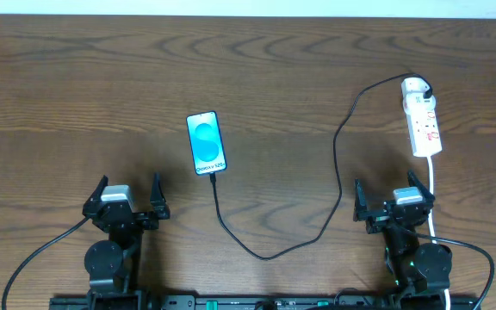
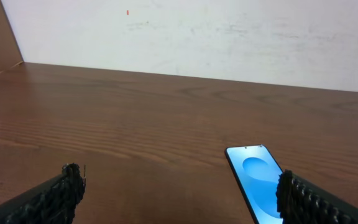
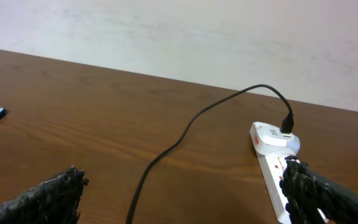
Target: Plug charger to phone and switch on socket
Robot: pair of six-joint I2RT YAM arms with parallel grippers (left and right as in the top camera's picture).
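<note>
Nearest, at the near edge of the dark wood-grain table, the left gripper and right gripper both stand with fingers spread wide, holding nothing. Between them the black charger loops over the bare wood. One end meets the near edge of the phone, which lies flat, screen up, left of centre. The other end runs far right into the far end of the white socket. Beyond the table stands a plain white wall, faintly scuffed.
</note>
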